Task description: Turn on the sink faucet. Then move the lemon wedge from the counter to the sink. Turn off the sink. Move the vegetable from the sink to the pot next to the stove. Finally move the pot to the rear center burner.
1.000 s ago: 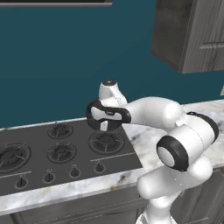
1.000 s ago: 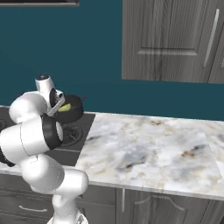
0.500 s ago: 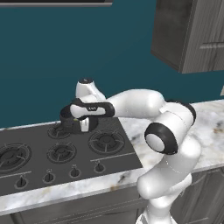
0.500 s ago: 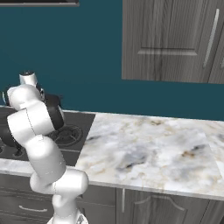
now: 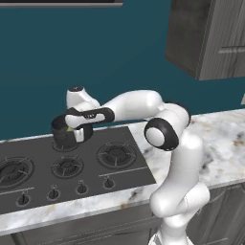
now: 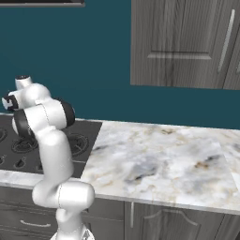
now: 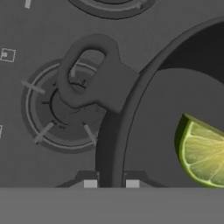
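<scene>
Fingertips (image 7: 90,183) pinched narrow on the rim of the dark pot (image 7: 144,131), one tip either side of the wall at the bottom of the hand view; gripper (image 7: 111,183) closed on that rim. Looped side handle (image 7: 89,72) of the pot just beyond the tips, lying over a ringed burner (image 7: 65,116) seen below it. One lemon wedge (image 7: 203,153) inside the pot, green rind, pale yellow-green flesh, resting on the pot floor toward the right edge of the hand view. Part of a second burner (image 7: 111,6) at the top edge of that view.

From the left base view: gripper (image 5: 76,130) down at the pot (image 5: 64,136), pot over the rear centre burner of the stove (image 5: 28,189), a sliver of yellow-green showing at its rim. Whether touching the burner or held just above it, cannot tell. Flat black cooktop with three other burners in sight: front centre (image 5: 67,166), right (image 5: 115,154), left (image 5: 14,170). Four small knobs (image 5: 81,187) counted along the front edge. No readable writing or brand marks anywhere; tiny square marks on the cooktop too small to read.

Marble counter (image 6: 159,159) stretching to the right of the stove, white-grey with brownish veins. Dark wood-grain wall cabinets (image 6: 187,42) above, teal wall behind.
</scene>
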